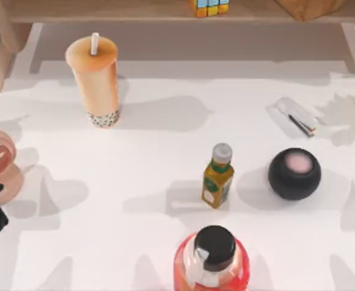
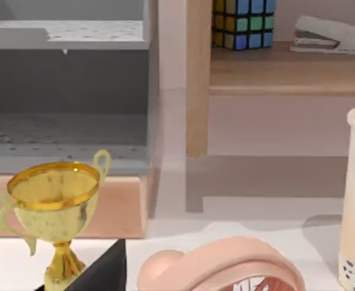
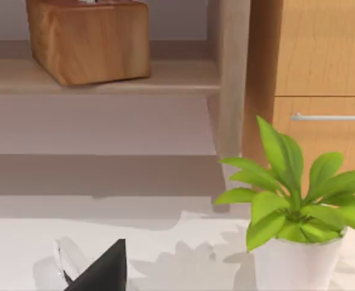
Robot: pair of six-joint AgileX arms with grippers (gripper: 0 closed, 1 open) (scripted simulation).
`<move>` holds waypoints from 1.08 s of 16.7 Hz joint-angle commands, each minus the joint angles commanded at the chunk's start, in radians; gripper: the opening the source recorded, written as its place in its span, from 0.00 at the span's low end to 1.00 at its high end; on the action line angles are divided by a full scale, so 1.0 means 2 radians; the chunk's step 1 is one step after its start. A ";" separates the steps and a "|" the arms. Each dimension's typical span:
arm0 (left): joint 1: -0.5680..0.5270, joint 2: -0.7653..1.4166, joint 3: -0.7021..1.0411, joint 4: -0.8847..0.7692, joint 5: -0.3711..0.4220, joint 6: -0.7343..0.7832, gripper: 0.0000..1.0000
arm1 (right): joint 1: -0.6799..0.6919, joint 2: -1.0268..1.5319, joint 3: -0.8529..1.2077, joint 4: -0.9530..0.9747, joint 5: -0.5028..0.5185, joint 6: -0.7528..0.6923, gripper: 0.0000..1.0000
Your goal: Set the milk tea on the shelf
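From above, the milk tea (image 1: 96, 79) is seen upright on the table (image 1: 153, 151), just before the shelf (image 1: 135, 11). In the left wrist view, the cup stands below the shelf's plank. In the right wrist view, the shelf carries a wooden box (image 3: 86, 37). Whether either pincer is released or clenched cannot be told.

A white table (image 1: 135, 182) carries soft grey shadows; a wooden cabinet (image 3: 323, 54) with a metal handle stands beyond its right edge.
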 joint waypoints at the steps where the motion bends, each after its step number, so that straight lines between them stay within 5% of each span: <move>1: 0.000 0.000 0.000 0.000 0.000 0.000 1.00 | 0.000 0.000 0.000 0.000 0.000 0.000 1.00; 9: -0.057 0.149 0.050 0.130 -0.051 -0.004 1.00 | 0.000 0.000 0.000 0.000 0.000 0.000 1.00; 18: -0.173 0.652 0.165 0.453 -0.155 -0.012 1.00 | 0.000 0.000 0.000 0.000 0.000 0.000 1.00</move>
